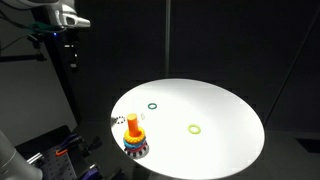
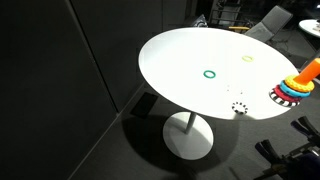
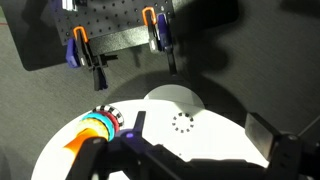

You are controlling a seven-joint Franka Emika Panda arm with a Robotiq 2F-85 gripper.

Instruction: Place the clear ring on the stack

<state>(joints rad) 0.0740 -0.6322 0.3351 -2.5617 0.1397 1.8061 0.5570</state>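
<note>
Pincer (image 3: 200,128) open, jaws spread wide, nothing between them. It sits high above the table, well clear of everything on it. In an exterior view the arm (image 1: 65,15) is up at the top corner, away from the table (image 1: 230,110).

Wrist view, left to right:
- The stack (image 3: 100,126) shows its orange peg and coloured rings at the table's near edge.
- The clear ring (image 3: 181,122) is only a faint dashed circle. It lies flat on the white top near the stack but apart from it, roughly under the gap between the jaws.
- The right finger (image 3: 265,135) is at the far side.

Exterior view, left to right:
- The clear ring (image 1: 118,120) is just beside the stack (image 1: 133,136), not touching as far as I can tell.
- The dark green ring (image 1: 152,105) is further in.
- The yellow-green ring (image 1: 194,128) is well apart toward the middle.
- All three loose rings lie flat on the table.

Progress: nothing done yet. The clear ring isn't grasped, lifted or on the peg. What's left is to descend, close on the ring, lift it, carry it over the orange cone and drop it on. The ring is thin and see-through, so the grasp looks fiddly. The stack is close by and could get bumped on the way down.
</note>
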